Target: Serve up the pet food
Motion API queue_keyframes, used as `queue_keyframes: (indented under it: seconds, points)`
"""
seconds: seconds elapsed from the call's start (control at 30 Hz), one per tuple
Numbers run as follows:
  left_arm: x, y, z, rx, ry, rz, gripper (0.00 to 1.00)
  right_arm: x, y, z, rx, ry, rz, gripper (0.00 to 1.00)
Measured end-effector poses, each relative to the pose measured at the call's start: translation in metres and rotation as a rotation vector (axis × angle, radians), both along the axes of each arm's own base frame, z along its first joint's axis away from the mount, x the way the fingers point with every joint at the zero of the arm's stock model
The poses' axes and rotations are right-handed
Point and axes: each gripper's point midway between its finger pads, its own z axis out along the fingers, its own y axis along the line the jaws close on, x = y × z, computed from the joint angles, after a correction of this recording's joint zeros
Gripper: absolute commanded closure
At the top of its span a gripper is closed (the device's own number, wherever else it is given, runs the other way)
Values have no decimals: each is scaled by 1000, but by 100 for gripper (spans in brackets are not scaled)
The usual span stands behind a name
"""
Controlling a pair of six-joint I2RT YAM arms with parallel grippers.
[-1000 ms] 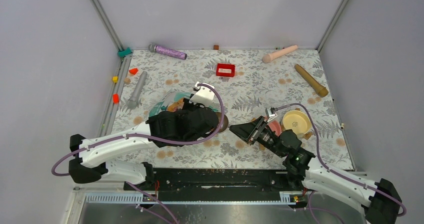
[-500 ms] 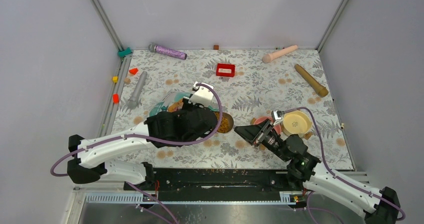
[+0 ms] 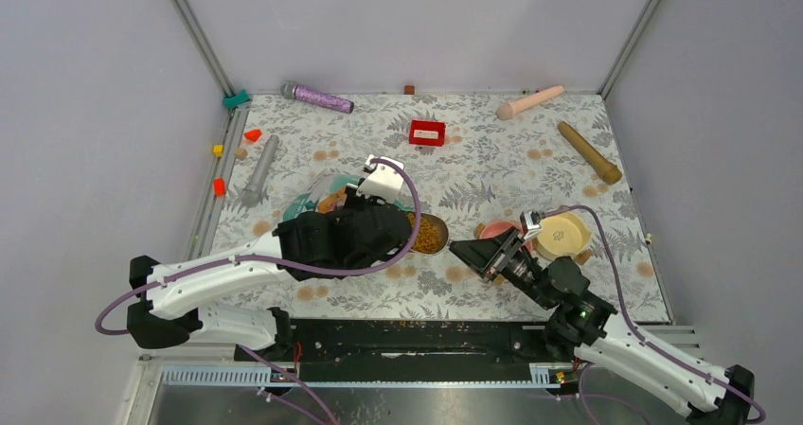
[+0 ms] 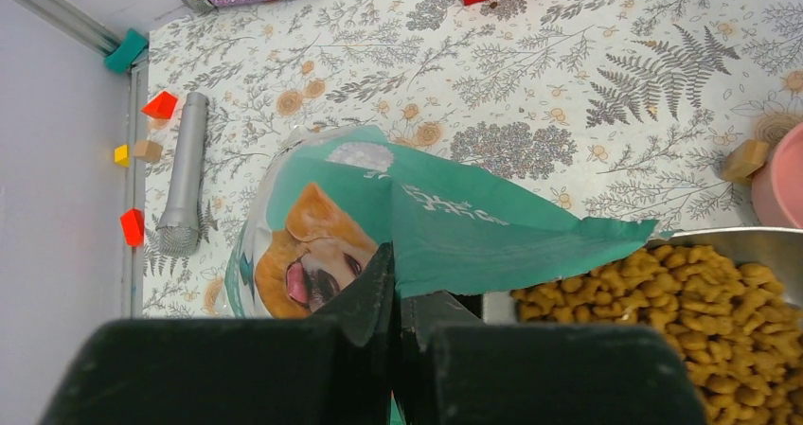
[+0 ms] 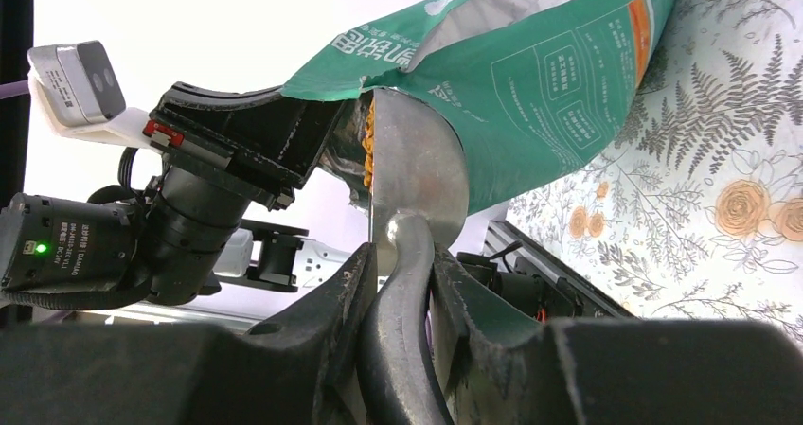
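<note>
Left arm [image 3: 218,278] is reaching from the lower left of the overhead frame toward the centre, its black wrist pointing rightward. Left gripper [image 4: 393,283], at the bottom centre of its wrist view, is pinching a bag edge [image 4: 426,226], fingers pressed together. Right arm [image 3: 634,349] is extending from the lower right corner up and leftward. Right gripper [image 5: 402,288] is clamping a scoop handle [image 5: 398,368] between partly parted fingers.

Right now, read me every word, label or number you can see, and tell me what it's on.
Nothing reads clearly.
On the pet food bag: white print at its opening and in boxed panels, too small and turned.
On the red box: white label, too small.
On the left arm's motor housing: white print, blurred.
</note>
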Motion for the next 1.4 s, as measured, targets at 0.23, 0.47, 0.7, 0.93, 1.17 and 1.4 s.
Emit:
queue_keyframes:
  seconds: [0.23,0.47,0.7,0.93,1.17,1.4]
  points:
    - [1,1,1,1,-6,6,100,-5,-12,2,-38,27,-18,100]
    - [1,2,1,-7,-11,16,100,-13,-26,4,-74,55,-30,100]
    - [1,2,1,-9,-13,21,100,-19,-39,2,-89,71,-46,100]
    - [1,3,3,-16,-15,23,100,-25,-49,-1,-103,76,-55,100]
    - [1,5,4,-14,-19,27,100,-29,-58,0,-137,71,-64,100]
    - [1,5,3,-17,-19,28,100,-33,-68,0,-190,72,-75,100]
